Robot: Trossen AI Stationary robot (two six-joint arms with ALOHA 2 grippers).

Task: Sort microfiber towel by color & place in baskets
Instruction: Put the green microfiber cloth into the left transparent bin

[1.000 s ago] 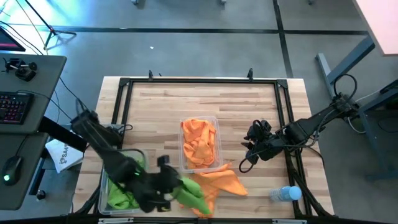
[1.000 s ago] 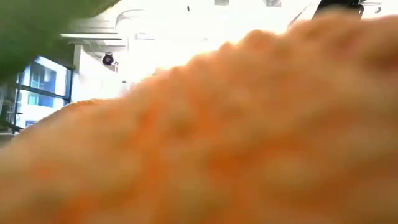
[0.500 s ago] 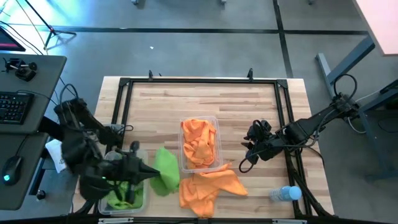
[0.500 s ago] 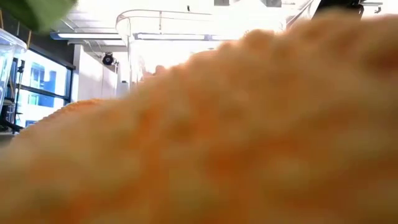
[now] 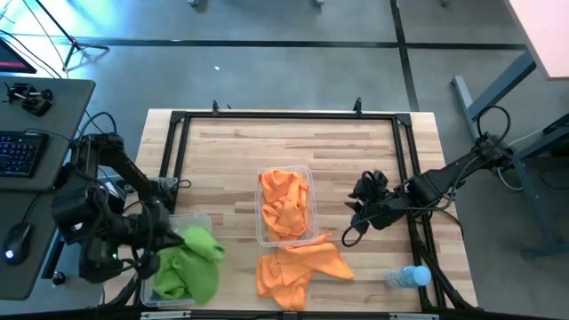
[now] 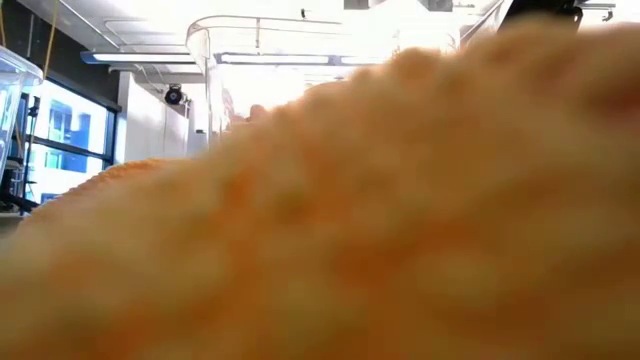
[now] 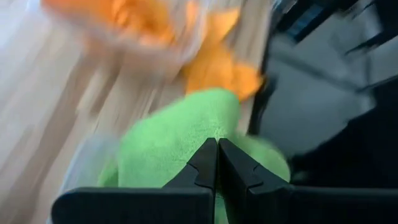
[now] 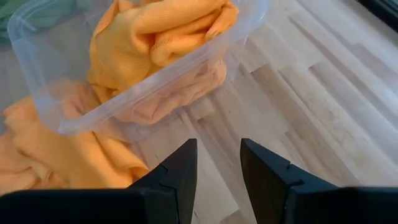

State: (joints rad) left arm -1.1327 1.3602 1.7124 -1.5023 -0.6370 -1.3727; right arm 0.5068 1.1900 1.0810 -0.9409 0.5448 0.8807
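From the high view, the left end effector (image 5: 164,238) is seen over the left clear basket (image 5: 203,220) at the front-left of the worktop (image 5: 338,160), clenched on a green towel (image 5: 197,253) that hangs over the basket's right rim above more green cloth inside. A second clear basket (image 5: 308,173) near the middle is filled with orange towels (image 5: 284,203), and further orange towels (image 5: 298,264) are spread on the worktop just in front of it. The right end effector (image 5: 357,222) is held to the right of that basket, and a water bottle (image 5: 407,277) lies at the front-right. In the low view, nearly everything is blocked by a blurred orange towel (image 6: 380,220). In the left wrist view, the fingers (image 7: 205,165) are pressed together against green cloth (image 7: 180,137). In the right wrist view, the fingers (image 8: 183,165) are seen parted with nothing between them, above bare wood beside the orange-filled basket (image 8: 249,25).
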